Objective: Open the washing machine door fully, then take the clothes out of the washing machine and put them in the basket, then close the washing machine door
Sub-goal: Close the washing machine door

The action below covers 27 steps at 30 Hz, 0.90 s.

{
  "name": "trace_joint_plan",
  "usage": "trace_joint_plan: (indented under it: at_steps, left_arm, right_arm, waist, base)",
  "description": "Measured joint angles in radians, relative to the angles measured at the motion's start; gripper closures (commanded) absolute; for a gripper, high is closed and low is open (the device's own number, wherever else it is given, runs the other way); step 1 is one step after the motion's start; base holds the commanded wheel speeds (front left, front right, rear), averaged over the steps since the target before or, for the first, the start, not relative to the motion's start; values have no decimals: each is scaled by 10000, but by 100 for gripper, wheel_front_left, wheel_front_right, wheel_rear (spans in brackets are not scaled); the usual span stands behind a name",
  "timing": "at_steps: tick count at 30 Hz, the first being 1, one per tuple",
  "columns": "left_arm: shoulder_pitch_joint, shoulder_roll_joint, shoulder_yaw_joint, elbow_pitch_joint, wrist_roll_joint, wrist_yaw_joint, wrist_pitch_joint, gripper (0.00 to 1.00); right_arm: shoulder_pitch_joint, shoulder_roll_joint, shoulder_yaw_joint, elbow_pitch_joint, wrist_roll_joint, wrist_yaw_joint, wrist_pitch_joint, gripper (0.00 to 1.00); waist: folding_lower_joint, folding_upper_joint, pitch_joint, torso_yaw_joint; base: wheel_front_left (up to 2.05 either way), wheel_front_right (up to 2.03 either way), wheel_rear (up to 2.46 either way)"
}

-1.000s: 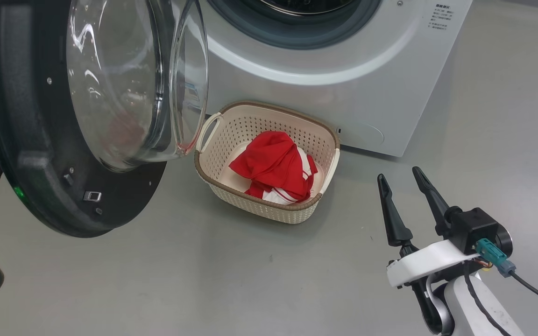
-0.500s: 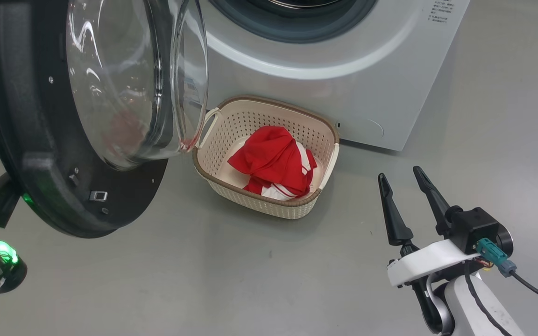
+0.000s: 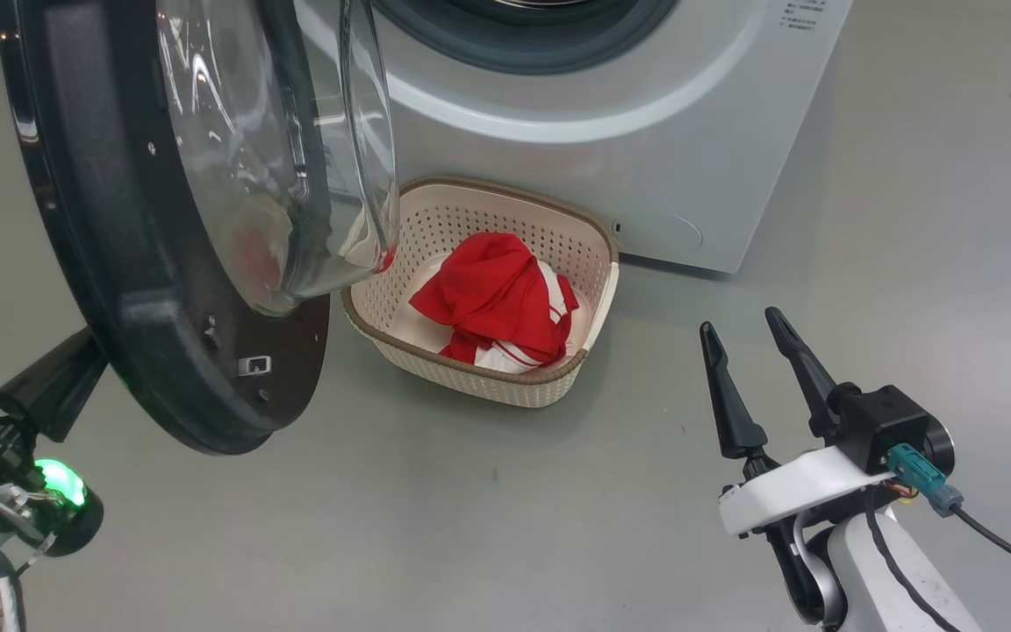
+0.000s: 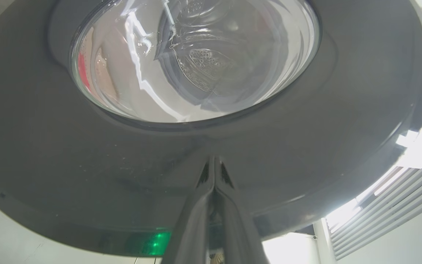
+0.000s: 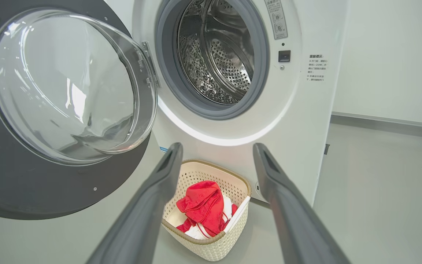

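At the black rim of the washing machine door [image 4: 86, 165], my left gripper [image 4: 214, 161] has its fingers pressed together on nothing. My right gripper [image 3: 739, 319] is spread and empty. The clothes [image 3: 488, 294] lie in the basket [image 3: 488, 388], just before the washing machine [image 3: 646, 132].

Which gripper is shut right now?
The left gripper: fingers pressed together, tips at the black rim of the washing machine door. The right gripper stands open, well clear of it.
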Motion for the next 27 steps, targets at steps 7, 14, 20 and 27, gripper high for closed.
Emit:
trace_joint_plan:
  at_steps: [7,14,20,27]
  left_arm:
    - [264,-265,-320,-639,-92,35,267,100]
    - [517,-506,-545,-1091,-94,84,382,100]
    - [608,-541,-713,-1394,-92,102,395,100]
    - [623,-640,-725,-1628,-81,173,259,100]
  right_arm:
    - [-40,10,-6,8,0,2,0,0]
    - [-123,25,2,4,0,2,0,0]
    - [-191,65,6,-15,0,0,0,0]
    - [-222,81,-13,-52,0,-8,0,0]
  waist:
    - [0,0,40,-360]
    - [0,0,107,-807]
    - [0,0,224,-1266]
    - [0,0,390,-1923]
  base:
    - [0,0,0]
    - [0,0,0]
    - [0,0,0]
    - [0,0,0]
